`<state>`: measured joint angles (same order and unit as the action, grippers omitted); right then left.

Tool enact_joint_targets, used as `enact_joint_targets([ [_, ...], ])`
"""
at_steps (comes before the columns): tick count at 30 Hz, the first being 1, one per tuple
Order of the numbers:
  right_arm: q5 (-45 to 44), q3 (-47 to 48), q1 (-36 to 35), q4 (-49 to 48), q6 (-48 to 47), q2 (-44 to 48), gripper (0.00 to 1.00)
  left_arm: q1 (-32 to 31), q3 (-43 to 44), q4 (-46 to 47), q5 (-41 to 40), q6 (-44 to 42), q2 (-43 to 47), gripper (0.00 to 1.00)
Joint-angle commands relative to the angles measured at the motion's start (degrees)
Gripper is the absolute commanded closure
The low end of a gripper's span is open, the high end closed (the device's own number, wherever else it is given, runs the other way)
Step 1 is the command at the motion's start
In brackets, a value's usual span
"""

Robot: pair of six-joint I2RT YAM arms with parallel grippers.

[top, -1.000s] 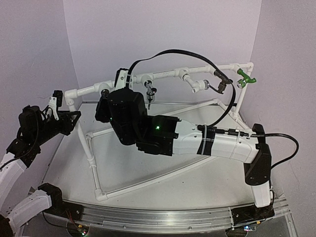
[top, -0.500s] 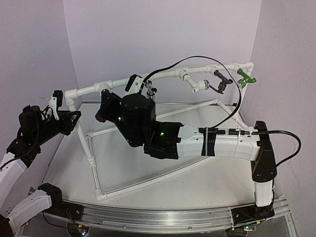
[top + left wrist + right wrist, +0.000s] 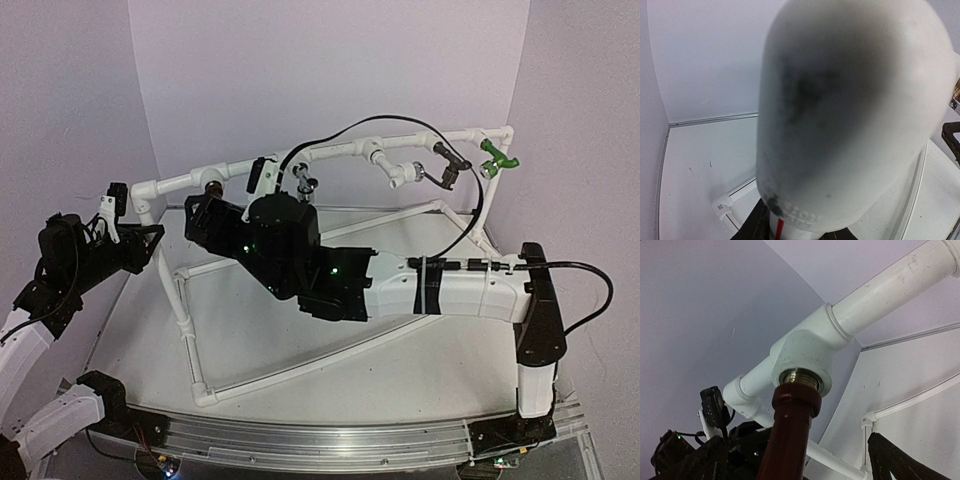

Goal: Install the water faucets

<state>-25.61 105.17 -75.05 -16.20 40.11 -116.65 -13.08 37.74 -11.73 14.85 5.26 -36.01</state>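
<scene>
Five water faucets sit along the top rail of the white PVC pipe frame (image 3: 340, 152): green (image 3: 497, 158), dark bronze (image 3: 447, 170), white with a chrome tip (image 3: 401, 173), chrome lever (image 3: 305, 186) and dark brown (image 3: 212, 187). In the right wrist view the dark brown faucet (image 3: 792, 430) stands with its brass thread in a tee fitting (image 3: 802, 352). My right gripper (image 3: 203, 215) (image 3: 795, 452) is open, its fingers wide apart on either side of that faucet and not touching it. My left gripper (image 3: 118, 207) (image 3: 785, 231) is shut on the frame's pipe (image 3: 850, 115) at its left end.
The frame's lower rails (image 3: 300, 370) lie across the white tabletop under my right arm. A black cable (image 3: 400, 125) loops over the top rail between the faucets. Purple walls close in at the back and both sides.
My right gripper has opened and let go of the dark brown faucet, and its wrist has turned and shifted slightly left. The left arm has not moved.
</scene>
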Motion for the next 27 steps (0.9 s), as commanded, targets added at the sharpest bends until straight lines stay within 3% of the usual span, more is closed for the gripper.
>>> enact_joint_targets([
  [1, 4.88, -6.02, -1.10, 2.30, -4.03, 7.64, 0.02, -1.40, 0.14, -3.83, 6.59, 5.03, -1.71, 0.99],
  [7, 9.06, -15.06, -2.92, 4.26, -12.01, 14.51, 0.02, -1.42, 0.23, -3.92, 6.08, 4.85, -1.96, 0.99],
  [9, 14.33, -16.03, -3.21, 5.63, -19.20, 15.48, 0.02, -1.34, 0.19, -4.00, 5.67, 4.85, -1.92, 0.99],
  [15, 22.81, -15.15, -4.18, 22.46, -47.02, 18.49, 0.04, -1.34, 0.23, -4.18, 4.82, 4.76, -1.69, 0.99],
  [21, 15.45, -16.24, -5.83, 28.41, -73.88, 23.42, 0.12, -1.40, 0.23, -4.39, 4.03, 4.67, -1.66, 0.99],
  [27, 0.50, -15.00, -8.83, 27.88, -99.74, 21.93, 0.08, -1.38, 0.23, -4.53, 3.45, 4.50, -2.01, 0.99],
])
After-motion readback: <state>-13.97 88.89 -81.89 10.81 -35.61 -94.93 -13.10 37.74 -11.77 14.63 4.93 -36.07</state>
